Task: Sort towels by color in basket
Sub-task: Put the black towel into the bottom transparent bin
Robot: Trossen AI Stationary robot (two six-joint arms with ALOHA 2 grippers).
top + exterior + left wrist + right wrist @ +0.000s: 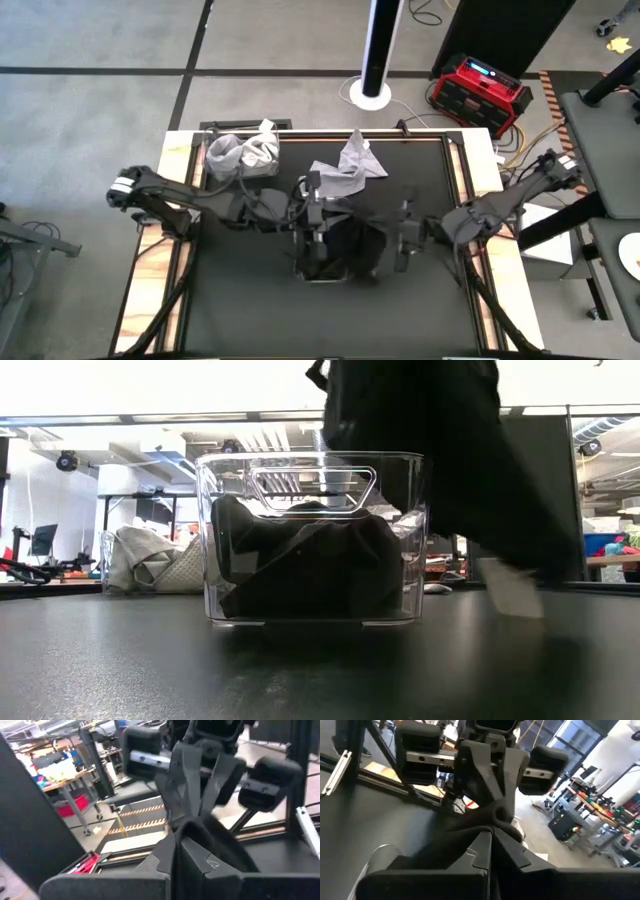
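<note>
A clear basket (pixel 340 278) (pixel 310 480) stands mid-table with black towels (pixel 300 565) piled inside. Above its far right part, a black towel (pixel 362 232) spans between my two grippers, which face each other. My left gripper (pixel 322 215) (pixel 181 857) is shut on the towel's left end. My right gripper (pixel 400 236) (pixel 490 850) is shut on the right end. A light grey towel (pixel 350 165) lies crumpled on the mat beyond the basket. More grey and white towels (pixel 243 153) (pixel 150 560) sit heaped at the far left corner. My left gripper pinches a bunched part of the black towel (pixel 192 827) between its two fingers, coming roughly level from the table's left. How many layers cannot be told. The towel is clear of the table, above the basket. My right gripper pinches the bunched cloth (pixel 495 820) at the towel's other end between its two fingers, coming roughly level from the table's right. The cloth runs straight across to the left gripper's fingers (pixel 487 780) and spreads slack below them.
The black mat (pixel 240 300) has free room near the front and along both sides of the basket. A red and black box (pixel 480 90) and a white pole base (pixel 372 95) stand on the floor beyond the far edge.
</note>
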